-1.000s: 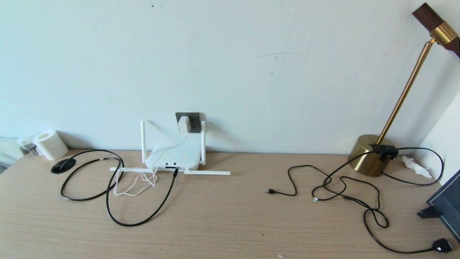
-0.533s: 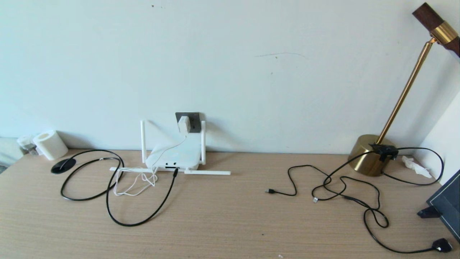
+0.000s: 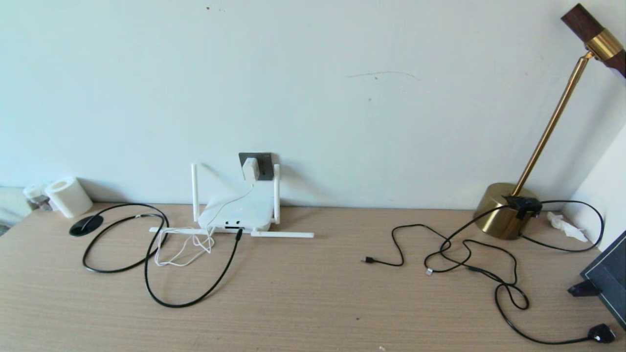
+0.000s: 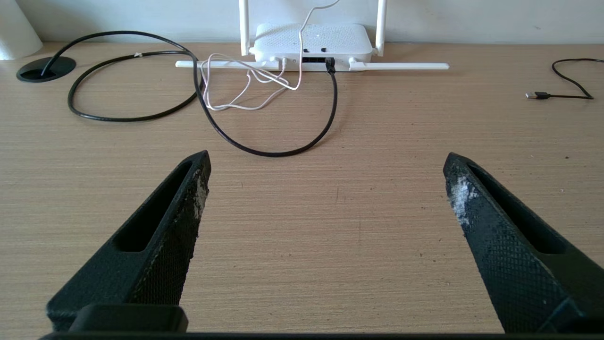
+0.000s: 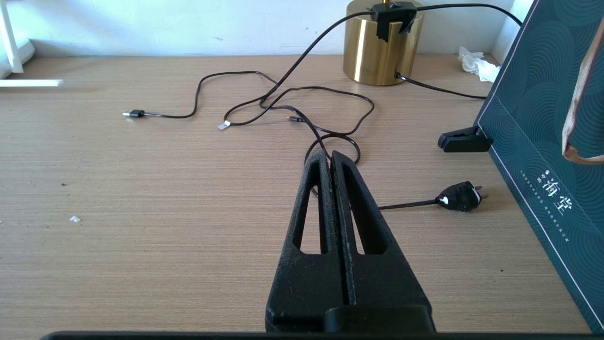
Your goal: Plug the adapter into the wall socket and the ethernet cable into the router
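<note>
1. My left gripper point(image 4: 325, 163) hangs low and level over the light wooden desk point(image 3: 313, 303), near its front edge, fingers spread wide and holding nothing; it faces the flat white router with slim stick antennas point(image 4: 311, 45) at the back edge.
2. My right gripper point(image 5: 331, 158) hangs just as low over the right half of the desk, fingers pressed flat together and empty; neither arm shows in the head view.
3. The head view alone shows the small white rounded adapter point(image 3: 250, 169) seated in the dark grey square wall socket point(image 3: 259, 165), on the wall above the router; my left wrist view cuts both off and keeps only the thin white cord point(image 4: 245, 85), looped on the desk before the router.
4. My left wrist view shows the thick black ethernet cable point(image 4: 283, 151) with its plug in a dark port on the router's front edge; in the head view that joint is too small to judge.
5. My right wrist view shows thin black cables point(image 5: 292, 101) tangled beside a round brass lamp base point(image 5: 377, 52), a black mains plug point(image 5: 460, 197) lying loose, and a dark teal patterned paper bag point(image 5: 542, 141) at the right edge, cut off by the frame.
6. A white paper roll point(image 3: 68, 196) stands at the back left corner.
</note>
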Motion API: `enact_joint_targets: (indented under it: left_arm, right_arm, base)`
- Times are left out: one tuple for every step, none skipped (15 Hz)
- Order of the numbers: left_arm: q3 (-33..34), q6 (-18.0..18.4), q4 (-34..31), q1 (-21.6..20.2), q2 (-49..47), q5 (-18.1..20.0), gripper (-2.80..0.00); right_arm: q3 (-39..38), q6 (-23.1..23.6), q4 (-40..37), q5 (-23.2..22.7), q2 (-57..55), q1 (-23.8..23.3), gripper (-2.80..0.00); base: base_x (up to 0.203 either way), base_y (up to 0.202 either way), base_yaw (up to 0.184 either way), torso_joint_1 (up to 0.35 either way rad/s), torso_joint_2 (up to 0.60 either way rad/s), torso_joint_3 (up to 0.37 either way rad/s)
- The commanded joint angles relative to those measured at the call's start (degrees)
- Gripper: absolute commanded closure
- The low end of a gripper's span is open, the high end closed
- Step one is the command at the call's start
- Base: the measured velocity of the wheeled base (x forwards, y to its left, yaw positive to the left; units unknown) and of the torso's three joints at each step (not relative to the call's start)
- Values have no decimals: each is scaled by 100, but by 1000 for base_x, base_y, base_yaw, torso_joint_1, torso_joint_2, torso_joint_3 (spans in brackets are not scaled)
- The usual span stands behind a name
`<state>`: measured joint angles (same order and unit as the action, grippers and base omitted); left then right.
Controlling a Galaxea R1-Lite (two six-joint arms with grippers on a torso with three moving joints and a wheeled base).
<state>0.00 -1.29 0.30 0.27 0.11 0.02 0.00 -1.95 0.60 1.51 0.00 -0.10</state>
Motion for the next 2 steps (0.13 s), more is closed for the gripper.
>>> enact_joint_targets:
  left_arm:
    - [9, -3, 5, 0, -18, -2, -280]
    - [9, -3, 5, 0, -19, -2, -280]
  right_arm:
    - [0, 1, 2, -2, -1, 1, 0]
    - [0, 1, 2, -2, -9, 1, 0]
  base:
    - [0, 0, 0, 0, 0, 0]
    - [0, 0, 0, 0, 0, 0]
